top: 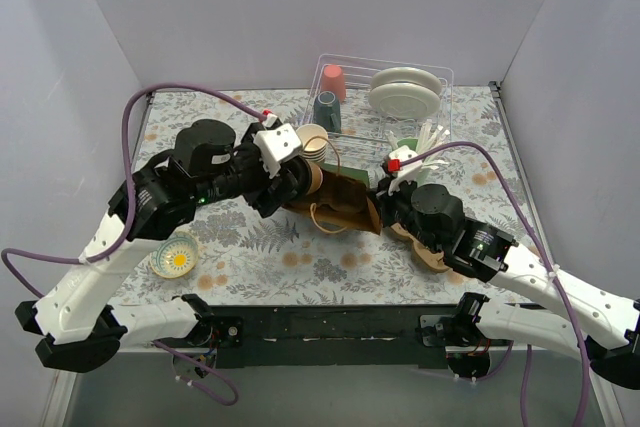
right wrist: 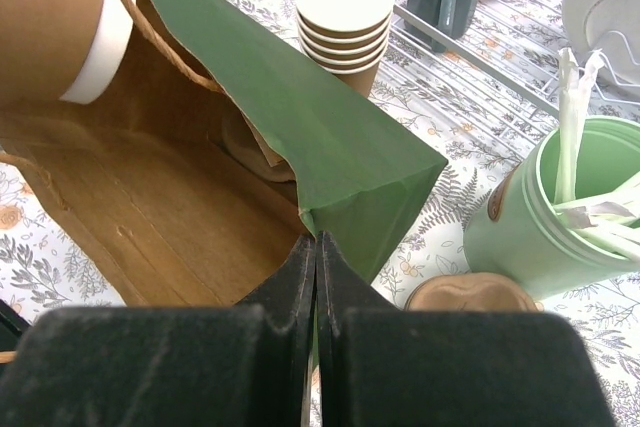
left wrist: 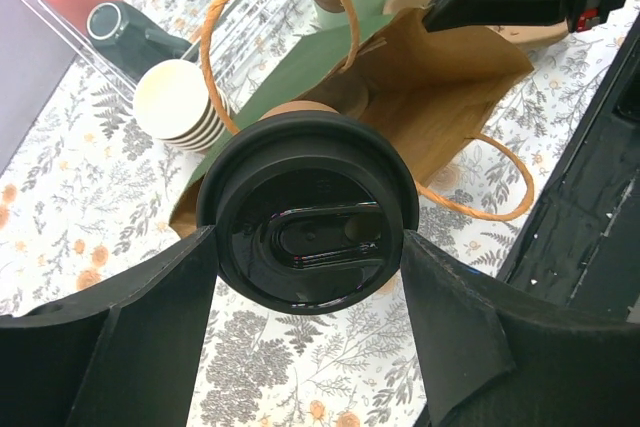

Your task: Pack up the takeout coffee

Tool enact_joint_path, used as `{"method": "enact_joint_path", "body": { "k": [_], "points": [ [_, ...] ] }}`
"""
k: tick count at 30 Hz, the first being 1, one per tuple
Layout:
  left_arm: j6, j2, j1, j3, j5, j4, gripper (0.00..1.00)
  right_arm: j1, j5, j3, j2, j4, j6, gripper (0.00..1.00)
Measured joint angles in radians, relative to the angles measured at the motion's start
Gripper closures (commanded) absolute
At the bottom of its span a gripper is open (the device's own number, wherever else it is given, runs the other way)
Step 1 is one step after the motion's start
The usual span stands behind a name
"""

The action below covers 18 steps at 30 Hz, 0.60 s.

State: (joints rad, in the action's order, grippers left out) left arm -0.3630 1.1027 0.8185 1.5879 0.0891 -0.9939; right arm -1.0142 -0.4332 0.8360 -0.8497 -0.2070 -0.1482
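Observation:
The takeout coffee [left wrist: 310, 212] fills the left wrist view, its black lid facing the camera. My left gripper [left wrist: 308, 239] is shut on it, one finger on each side of the lid. The cup points at the open mouth of a brown paper bag with a green side [left wrist: 440, 97] that stands on the table. In the top view the left gripper [top: 296, 182] holds the cup at the bag's [top: 345, 209] left end. My right gripper [right wrist: 316, 247] is shut on the bag's edge [right wrist: 300, 117]. The tan cup body [right wrist: 50, 27] shows at the bag's mouth.
A stack of lidless paper cups [top: 313, 139] stands just behind the bag. A wire rack [top: 440, 77] at the back holds a pink cup [top: 333, 80] and plates [top: 405, 92]. A green holder of straws [right wrist: 560, 217] stands right of the bag. A small bowl [top: 175, 255] sits front left.

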Motion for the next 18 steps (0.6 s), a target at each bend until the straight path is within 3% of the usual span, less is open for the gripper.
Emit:
{"method": "enact_joint_path", "body": {
  "k": [9,18],
  "points": [
    [-0.04,-0.007,0.001,-0.09,0.05,0.014,1.0,0.0,-0.002,0.026,-0.013,-0.007,-0.021,0.99],
    [-0.036,-0.014,0.016,-0.199,0.013,0.033,1.0,0.0,0.006,0.039,-0.015,-0.022,-0.035,0.99]
  ]
}}
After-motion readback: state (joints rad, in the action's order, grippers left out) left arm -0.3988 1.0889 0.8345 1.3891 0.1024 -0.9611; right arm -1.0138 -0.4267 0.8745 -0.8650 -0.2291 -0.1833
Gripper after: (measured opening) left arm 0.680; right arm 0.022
